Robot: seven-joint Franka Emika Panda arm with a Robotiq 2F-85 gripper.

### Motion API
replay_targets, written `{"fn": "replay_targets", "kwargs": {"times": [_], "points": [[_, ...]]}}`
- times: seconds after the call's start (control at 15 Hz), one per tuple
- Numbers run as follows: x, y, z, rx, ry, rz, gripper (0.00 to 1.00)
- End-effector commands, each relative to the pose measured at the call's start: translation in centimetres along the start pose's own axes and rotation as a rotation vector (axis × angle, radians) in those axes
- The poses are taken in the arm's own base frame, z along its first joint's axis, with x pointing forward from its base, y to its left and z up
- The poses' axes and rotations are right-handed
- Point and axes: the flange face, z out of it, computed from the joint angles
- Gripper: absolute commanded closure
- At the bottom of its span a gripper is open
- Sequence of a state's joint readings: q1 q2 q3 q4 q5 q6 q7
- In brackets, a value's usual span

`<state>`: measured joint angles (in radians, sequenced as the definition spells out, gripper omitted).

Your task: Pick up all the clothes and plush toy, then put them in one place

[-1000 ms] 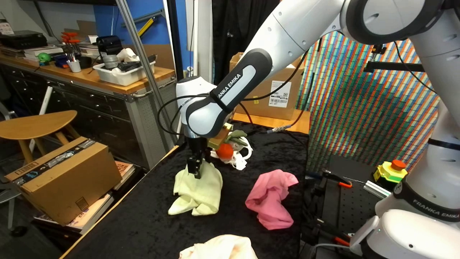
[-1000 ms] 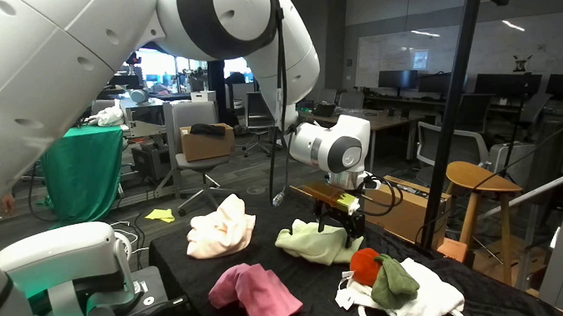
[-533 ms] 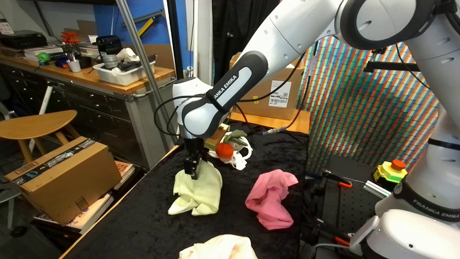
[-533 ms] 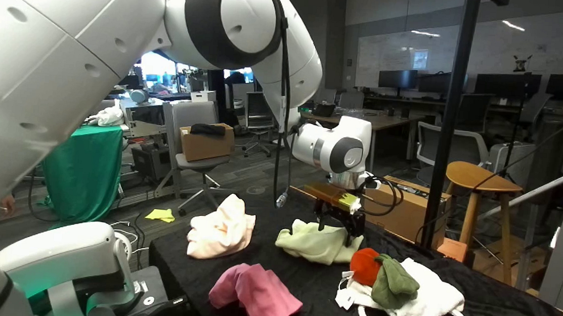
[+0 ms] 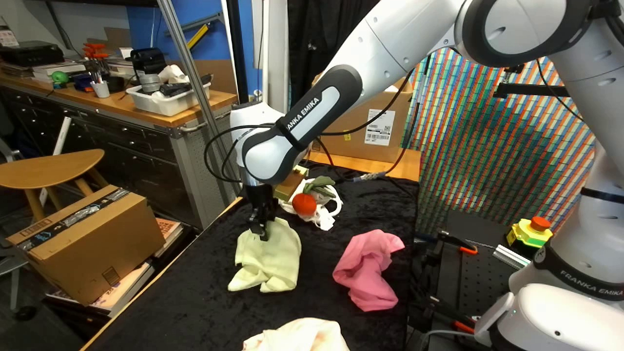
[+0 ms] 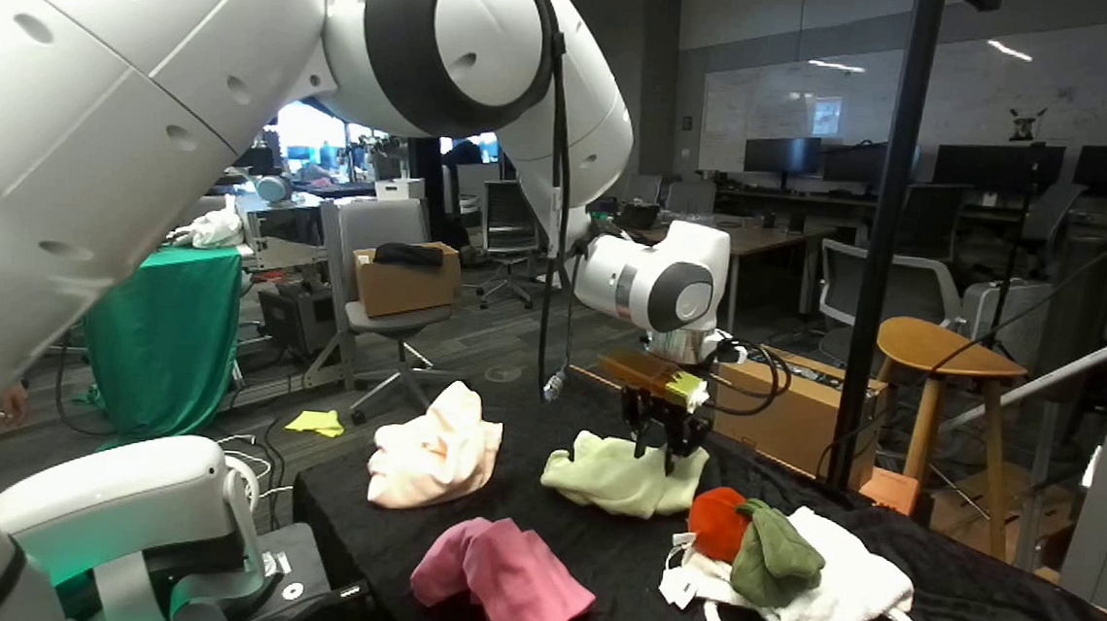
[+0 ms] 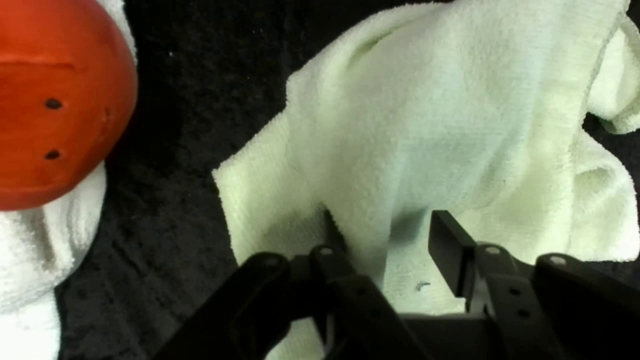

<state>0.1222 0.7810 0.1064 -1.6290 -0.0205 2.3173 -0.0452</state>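
The fingers of the hand [image 7: 386, 240] have just drawn toward each other: a moment ago they stood wide, now they are about halfway in, with a clear gap left. A ridge of the pale green cloth [image 7: 450, 125] rises between them but is not gripped, since the finger at the right of the wrist view stands off from it. The other finger is dark and blurred, so whether its tip touches the cloth is hard to say. I read this as a pinch being made for a lift. The cloth itself has hardly stirred and the other pieces have stayed put; they lie spread about, so most of the gathering seems yet to be done.

That ridge shows only in the wrist view; from outside, the hand simply stands over one end of the cloth. Near it lies the plush toy [image 7: 60, 100], whose two black dots only the wrist view gives, while its green leaves [image 6: 775, 560] show in both exterior views. It rests partly over the white cloth [image 6: 861, 580]. Farther out on the black-covered table [image 5: 185, 312], the pink cloth [image 6: 515, 581] escapes the wrist view entirely. The cream cloth [image 6: 436, 453] appears whole in an exterior view; the same piece [image 5: 297, 336] is cut by the lower edge in an exterior view.
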Motion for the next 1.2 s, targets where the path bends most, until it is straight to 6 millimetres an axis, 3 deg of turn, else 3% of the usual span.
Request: {"fn": "replay_targets", "kwargs": {"times": [0.0, 0.07, 0.33, 0.6, 1.13], "points": [[0.4, 0.1, -0.5, 0.035, -0.016, -0.013, 0.81], [0.2, 0.1, -0.8, 0.04, -0.019, -0.015, 0.89], [-1.0, 0.2, -2.5, 0.068, 0.006, -0.042, 0.98], [-3.0, 0.6, -5.3, 0.111, 0.052, -0.06, 0.92], [-10.6, 4.2, -12.5, 0.165, 0.207, 0.023, 0.92]]}}
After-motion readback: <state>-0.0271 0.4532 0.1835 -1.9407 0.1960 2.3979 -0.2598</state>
